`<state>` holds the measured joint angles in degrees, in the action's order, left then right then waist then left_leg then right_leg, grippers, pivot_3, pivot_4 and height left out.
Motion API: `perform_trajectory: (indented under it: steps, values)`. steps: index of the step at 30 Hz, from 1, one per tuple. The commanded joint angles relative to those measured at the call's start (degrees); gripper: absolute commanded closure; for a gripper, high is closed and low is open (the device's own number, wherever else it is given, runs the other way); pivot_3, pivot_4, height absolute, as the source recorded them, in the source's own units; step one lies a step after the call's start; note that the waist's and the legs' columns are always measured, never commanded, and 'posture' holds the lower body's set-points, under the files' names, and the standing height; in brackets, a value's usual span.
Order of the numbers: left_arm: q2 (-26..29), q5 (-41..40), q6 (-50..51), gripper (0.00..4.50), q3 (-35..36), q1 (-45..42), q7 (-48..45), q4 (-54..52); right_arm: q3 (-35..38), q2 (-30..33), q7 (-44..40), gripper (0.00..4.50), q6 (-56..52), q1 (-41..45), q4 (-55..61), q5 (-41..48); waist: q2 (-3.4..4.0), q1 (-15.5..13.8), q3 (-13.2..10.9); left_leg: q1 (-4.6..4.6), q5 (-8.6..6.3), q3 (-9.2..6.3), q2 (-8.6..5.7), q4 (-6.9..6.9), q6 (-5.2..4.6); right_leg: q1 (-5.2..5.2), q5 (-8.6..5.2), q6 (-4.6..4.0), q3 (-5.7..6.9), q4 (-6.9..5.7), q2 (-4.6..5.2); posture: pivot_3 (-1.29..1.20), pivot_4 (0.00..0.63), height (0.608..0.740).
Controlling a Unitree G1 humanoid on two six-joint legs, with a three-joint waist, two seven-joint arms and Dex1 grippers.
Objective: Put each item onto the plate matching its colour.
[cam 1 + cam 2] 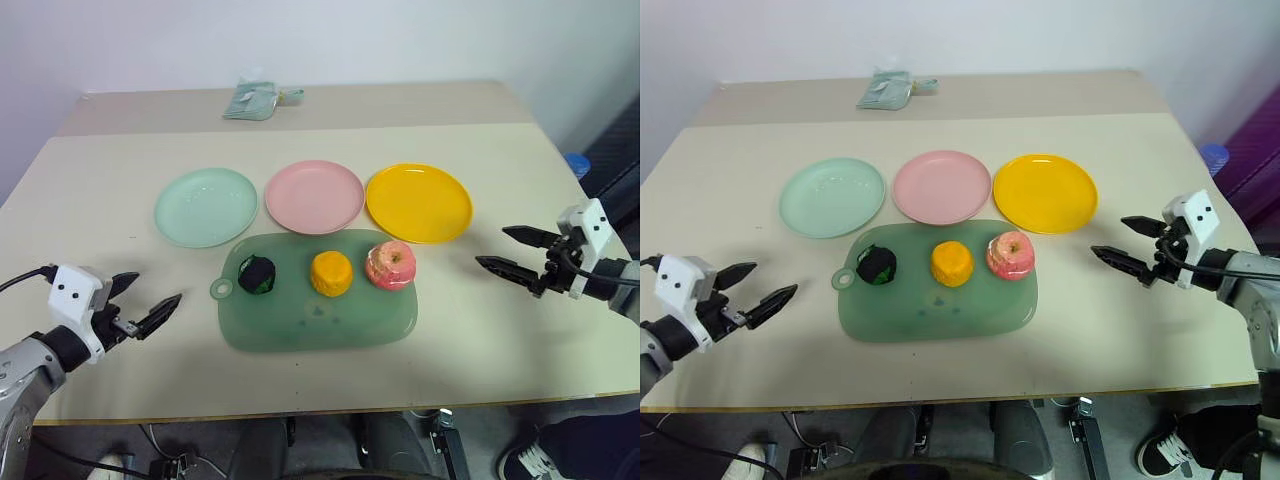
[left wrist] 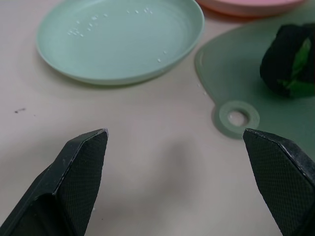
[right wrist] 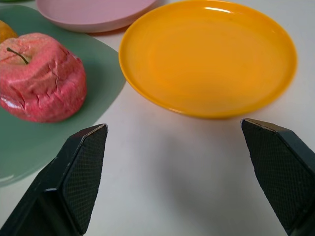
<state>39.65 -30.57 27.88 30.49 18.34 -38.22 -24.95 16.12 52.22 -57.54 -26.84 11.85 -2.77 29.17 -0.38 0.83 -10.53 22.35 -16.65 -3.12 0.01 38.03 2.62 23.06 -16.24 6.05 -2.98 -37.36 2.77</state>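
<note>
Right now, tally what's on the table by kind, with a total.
Plates: 3 (mint green plate, pink plate, yellow plate)
Items: 3 (green-black ball, orange, apple)
Green board: 1
Crumpled packet: 1
Total: 8

The yellow plate (image 3: 206,59) looks like smooth, glossy plastic, as do the pink plate (image 1: 314,196) and the mint plate (image 2: 120,39), which carries small droplets or specks. The green board (image 1: 320,320) is matt. The apple (image 3: 42,76) has a wrinkled, shiny skin. The table (image 1: 100,180) is smooth and matt. The finger pads (image 3: 83,172) are black with a fine textured grid.
</note>
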Motion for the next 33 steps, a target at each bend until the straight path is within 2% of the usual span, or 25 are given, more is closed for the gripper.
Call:
perform_trajectory:
  steps: [1, 9, 19, 29, 33]
  values:
    - [-1.0, -0.5, 0.4, 0.00, 1.7, 0.8, 1.6, -3.0, -0.8, -0.6, 0.3, 0.09, 1.0, 2.9, -0.8, -1.1, 0.00, 0.0, 0.0, 0.00, 0.00, 0.00, -0.01, 0.00, 0.00, 0.00, 0.00, 0.00, 0.00, 0.00, 0.00, 0.00, 0.150, 0.740]
    - [-2.6, -1.9, 1.8, 0.00, 1.3, -1.6, 4.4, -4.3, -1.1, -2.9, 4.7, 0.09, 4.0, 7.6, -3.9, -4.4, 0.00, -0.2, 0.0, 0.01, 0.00, -0.02, -0.05, 0.01, 0.00, 0.00, 0.00, 0.00, 0.01, 0.00, 0.01, 0.00, 0.150, 0.740]
    - [-0.9, -4.0, 3.9, 0.00, -3.2, -13.9, 2.5, 2.3, 4.9, -5.0, 10.1, 0.09, 0.8, 0.2, 5.7, -1.3, 0.01, -0.2, 0.0, 0.03, 0.00, -0.05, -0.12, 0.03, 0.00, 0.00, 0.00, 0.00, 0.02, -0.03, -0.02, 0.00, 0.150, 0.740]
    - [-0.2, -4.9, 4.5, 0.00, -15.6, -27.9, -6.3, 7.4, 8.8, -3.3, 8.9, 0.09, -9.5, -9.6, 25.8, 8.7, 0.01, -0.1, 0.0, 0.03, 0.00, -0.10, -0.12, 0.03, 0.00, 0.01, 0.00, 0.01, 0.02, -0.07, -0.09, 0.00, 0.150, 0.740]
    - [3.7, 1.6, 1.9, 0.00, -24.6, -29.7, -12.0, 8.4, 6.9, -2.6, 7.7, 0.09, -12.7, -12.0, 33.1, 12.3, 0.01, 0.0, 0.0, 0.02, 0.00, -0.08, -0.13, 0.03, 0.00, 0.00, 0.00, 0.01, 0.01, -0.06, -0.10, 0.00, 0.150, 0.740]
